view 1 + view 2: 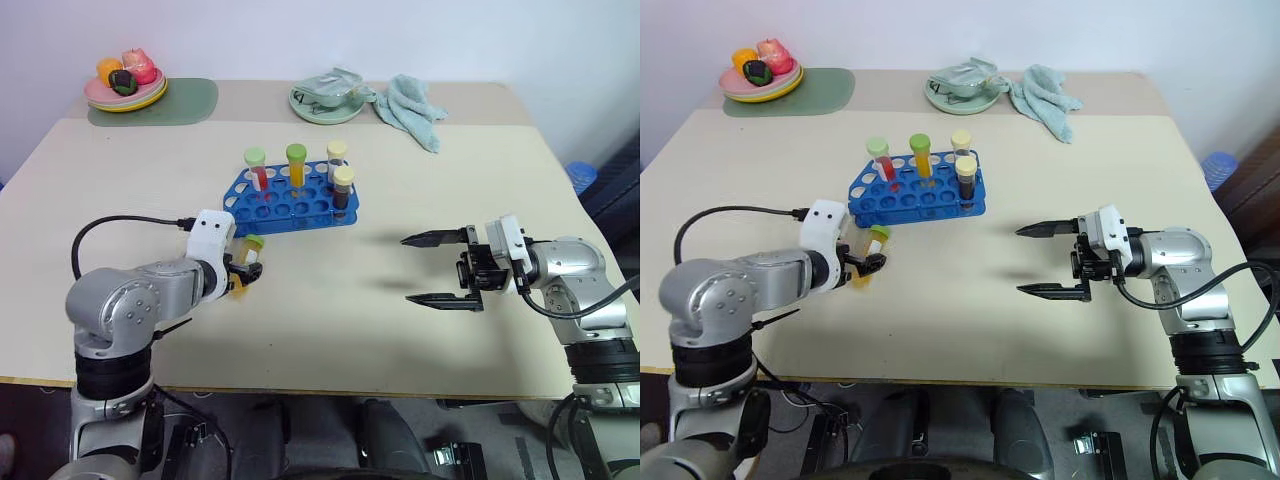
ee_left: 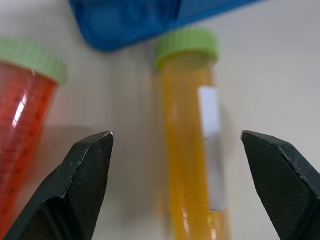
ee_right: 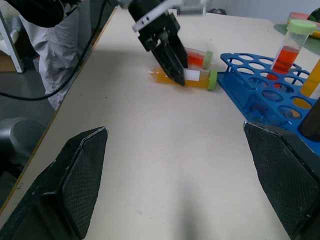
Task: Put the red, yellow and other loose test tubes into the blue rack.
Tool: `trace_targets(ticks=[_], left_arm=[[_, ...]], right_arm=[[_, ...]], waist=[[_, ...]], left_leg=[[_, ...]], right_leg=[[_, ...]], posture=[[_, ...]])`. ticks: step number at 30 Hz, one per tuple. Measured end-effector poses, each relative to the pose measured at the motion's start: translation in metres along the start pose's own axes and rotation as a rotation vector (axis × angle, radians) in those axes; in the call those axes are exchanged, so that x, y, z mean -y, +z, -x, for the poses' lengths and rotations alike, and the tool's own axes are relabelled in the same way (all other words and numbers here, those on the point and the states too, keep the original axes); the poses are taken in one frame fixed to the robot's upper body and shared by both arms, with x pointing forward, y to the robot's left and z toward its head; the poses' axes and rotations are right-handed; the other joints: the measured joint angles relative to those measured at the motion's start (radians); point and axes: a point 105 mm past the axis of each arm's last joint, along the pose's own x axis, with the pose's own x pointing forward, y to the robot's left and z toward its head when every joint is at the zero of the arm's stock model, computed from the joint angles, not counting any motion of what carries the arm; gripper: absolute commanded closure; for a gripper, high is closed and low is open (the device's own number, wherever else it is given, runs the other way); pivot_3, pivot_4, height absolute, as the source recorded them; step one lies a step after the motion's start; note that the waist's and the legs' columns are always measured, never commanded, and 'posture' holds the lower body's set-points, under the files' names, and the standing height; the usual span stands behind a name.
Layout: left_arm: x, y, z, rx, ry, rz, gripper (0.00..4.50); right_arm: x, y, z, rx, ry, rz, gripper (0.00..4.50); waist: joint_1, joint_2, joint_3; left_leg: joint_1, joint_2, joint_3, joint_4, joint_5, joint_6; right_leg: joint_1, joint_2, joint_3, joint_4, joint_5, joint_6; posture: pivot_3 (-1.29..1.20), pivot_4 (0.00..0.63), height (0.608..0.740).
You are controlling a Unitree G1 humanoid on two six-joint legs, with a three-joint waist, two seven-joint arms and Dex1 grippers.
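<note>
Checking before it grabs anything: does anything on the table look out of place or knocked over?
Two capped tubes, yellow and red, lie flat beside the rack instead of standing in it. No spill shows.

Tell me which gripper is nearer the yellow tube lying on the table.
Left. The left gripper hangs open right over the yellow tube; the right gripper is open, far across the table.

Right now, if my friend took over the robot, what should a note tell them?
Left gripper: open, poised over the yellow tube lying on the table beside the blue rack, not gripping yet.
Right gripper: open, empty, hovering off to the rack's right.
Red tube lies next to the yellow one.
Done: four tubes stand in the rack.
Left: grasp the yellow tube, rack it, then the red one.
</note>
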Motion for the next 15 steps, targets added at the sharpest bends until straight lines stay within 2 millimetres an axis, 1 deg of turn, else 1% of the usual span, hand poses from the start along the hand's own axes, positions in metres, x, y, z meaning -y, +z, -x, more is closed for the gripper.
trace_targets(ticks=[3, 6, 10, 15], left_arm=[[-0.007, 0.004, -0.001, -0.013, 0.033, 0.001, 0.28], [-0.014, 0.014, 0.0, -0.017, 0.062, 0.001, 0.28], [-0.014, 0.028, -0.002, -0.03, 0.055, 0.019, 0.28], [-0.021, 0.032, -0.008, -0.111, 0.056, 0.06, 0.28]], right_arm=[[0.001, 0.0, 0.0, 0.001, -0.006, 0.001, 0.06], [0.0, 0.0, -0.002, 0.012, -0.011, 0.0, 0.06], [-0.002, 0.0, -0.007, 0.03, -0.015, 0.003, 0.06], [-0.002, 0.0, -0.008, 0.033, -0.024, 0.003, 0.06]], waist=[[0.002, 0.0, 0.0], [0.003, 0.0, 0.0], [0.003, 0.0, 0.0], [0.0, 0.0, 0.0]], left_leg=[[0.0, 0.0, 0.0, 0.0, 0.0, 0.0], [0.0, 0.0, 0.0, 0.0, 0.0, 0.0], [0.0, 0.0, -0.001, 0.0, 0.0, 0.0], [0.0, 0.0, -0.001, 0.0, 0.0, -0.001]], right_leg=[[0.0, 0.0, 0.0, 0.0, 0.0, 0.0], [0.0, 0.0, 0.0, 0.0, 0.0, 0.0], [0.0, -0.001, 0.0, 0.0, 0.0, 0.0], [-0.001, -0.001, 0.0, 0.002, 0.0, 0.0]], posture=[[0.0, 0.15, 0.74], [0.0, 0.15, 0.74], [0.0, 0.15, 0.74], [0.0, 0.15, 0.74]])
